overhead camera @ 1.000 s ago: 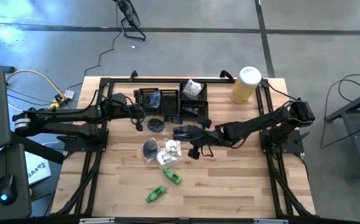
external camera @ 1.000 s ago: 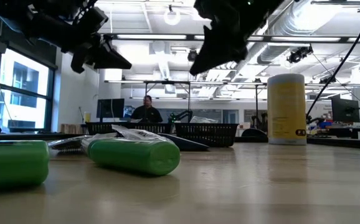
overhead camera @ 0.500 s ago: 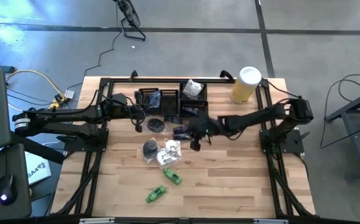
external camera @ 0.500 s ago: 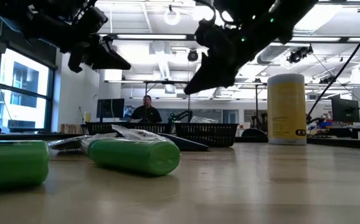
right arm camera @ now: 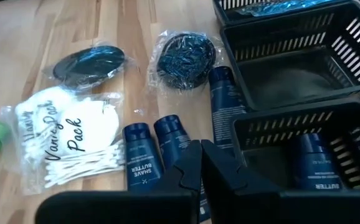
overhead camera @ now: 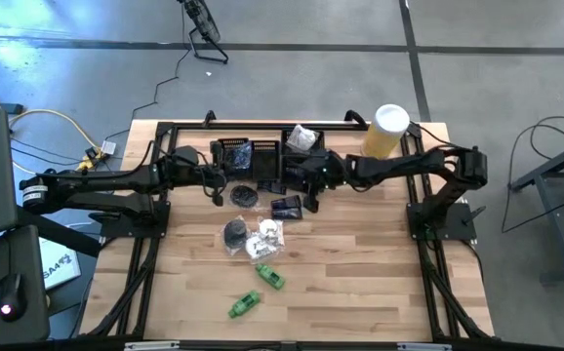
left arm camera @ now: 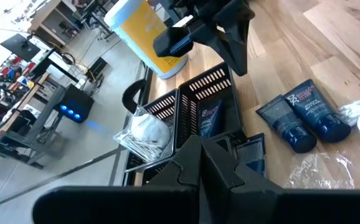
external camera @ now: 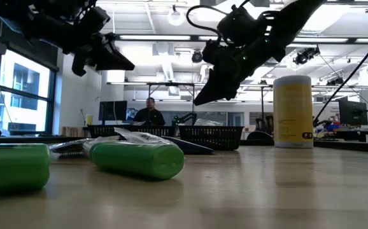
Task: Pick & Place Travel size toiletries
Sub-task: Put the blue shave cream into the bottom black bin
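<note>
Right claw (overhead camera: 306, 185) shut, empty, above black mesh trays (overhead camera: 262, 156); we judge it must open before descending on the 2 navy shave-butter tubes (right arm camera: 152, 149) lying on worktop (overhead camera: 360, 283).

You can read "Vanity Pack" in black script on the clear packet of cotton swabs and pads (right arm camera: 68, 140). The two navy tubes (right arm camera: 152, 155) lying side by side on the table each carry "SHAVE BUTTER" in white. You will find "BUTTER" again on the navy tube in the black mesh tray (right arm camera: 314, 165). The print on the yellow cylinder (external camera: 292, 111) is too small for you to read.
</note>
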You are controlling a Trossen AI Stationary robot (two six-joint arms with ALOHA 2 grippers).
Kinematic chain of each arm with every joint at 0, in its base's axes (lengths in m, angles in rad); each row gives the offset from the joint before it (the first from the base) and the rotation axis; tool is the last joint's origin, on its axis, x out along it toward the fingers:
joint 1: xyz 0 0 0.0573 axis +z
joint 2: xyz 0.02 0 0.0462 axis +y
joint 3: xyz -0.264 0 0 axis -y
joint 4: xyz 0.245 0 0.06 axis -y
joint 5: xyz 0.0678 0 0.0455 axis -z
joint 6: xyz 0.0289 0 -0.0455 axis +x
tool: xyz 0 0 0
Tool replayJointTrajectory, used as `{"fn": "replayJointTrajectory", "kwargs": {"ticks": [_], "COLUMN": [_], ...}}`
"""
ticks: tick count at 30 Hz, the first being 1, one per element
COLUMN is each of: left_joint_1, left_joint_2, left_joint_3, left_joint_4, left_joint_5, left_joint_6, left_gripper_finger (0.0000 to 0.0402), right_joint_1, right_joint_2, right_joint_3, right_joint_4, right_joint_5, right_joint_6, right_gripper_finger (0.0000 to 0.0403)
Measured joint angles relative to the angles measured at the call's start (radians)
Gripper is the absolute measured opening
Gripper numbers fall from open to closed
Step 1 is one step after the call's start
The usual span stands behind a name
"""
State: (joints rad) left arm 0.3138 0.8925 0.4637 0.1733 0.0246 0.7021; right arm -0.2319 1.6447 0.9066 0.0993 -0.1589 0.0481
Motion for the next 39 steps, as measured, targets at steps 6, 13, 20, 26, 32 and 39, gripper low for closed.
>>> {"fn": "replayJointTrajectory", "kwargs": {"ticks": [6, 13, 20, 26, 32, 39], "left_joint_1": [0.000, 0.000, 0.000, 0.000, 0.000, 0.000], "left_joint_2": [0.000, 0.000, -0.003, -0.089, -0.219, -0.278], "left_joint_3": [0.000, 0.000, 0.000, 0.000, 0.000, -0.113], "left_joint_4": [0.003, 0.003, 0.016, -0.017, -0.157, 0.028], "left_joint_5": [0.000, 0.000, 0.031, 0.047, 0.041, 0.046], "left_joint_6": [0.007, -0.006, -0.045, 0.027, 0.076, 0.072], "left_gripper_finger": [0.0000, 0.0000, 0.0000, 0.0000, 0.0000, 0.0000], "right_joint_1": [0.001, 0.026, 0.076, 0.096, 0.094, 0.096], "right_joint_2": [0.000, 0.000, -0.001, -0.001, -0.001, -0.001], "right_joint_3": [0.000, 0.000, 0.000, 0.000, 0.000, 0.067], "right_joint_4": [0.002, 0.003, 0.010, 0.046, 0.077, -0.028], "right_joint_5": [0.087, 0.108, 0.201, 0.219, 0.213, 0.215], "right_joint_6": [-0.021, -0.016, -0.016, 0.011, 0.030, 0.035], "right_gripper_finger": [0.0002, 0.0002, 0.0002, 0.0002, 0.0002, 0.0002]}}
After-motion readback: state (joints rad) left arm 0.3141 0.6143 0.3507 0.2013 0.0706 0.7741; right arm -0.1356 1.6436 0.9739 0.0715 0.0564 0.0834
